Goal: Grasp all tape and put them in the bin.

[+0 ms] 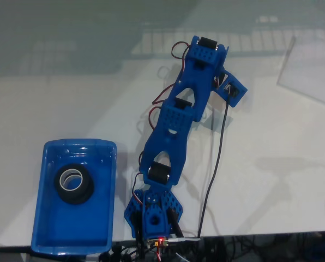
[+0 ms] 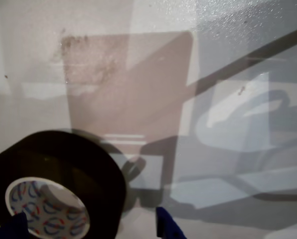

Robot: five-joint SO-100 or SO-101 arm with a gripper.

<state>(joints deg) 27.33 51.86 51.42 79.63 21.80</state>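
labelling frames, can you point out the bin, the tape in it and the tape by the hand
bin (image 1: 45, 218): fixed view, bare blue floor.
tape in the bin (image 1: 79, 192): fixed view, black side.
tape by the hand (image 2: 64, 164): wrist view, black outer band.

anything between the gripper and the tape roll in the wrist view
Nothing visible does. In the wrist view the black tape roll lies on bare table right by the blue fingertips at the bottom edge, with no other object between them.

Bin (image 1: 48, 218): one tape roll (image 1: 74, 184) in upper half, lower half of floor bare. Wrist view: second tape roll (image 2: 59, 184) sits between blue fingertips (image 2: 168, 229); glossy table (image 2: 213, 124) beyond is unobstructed.
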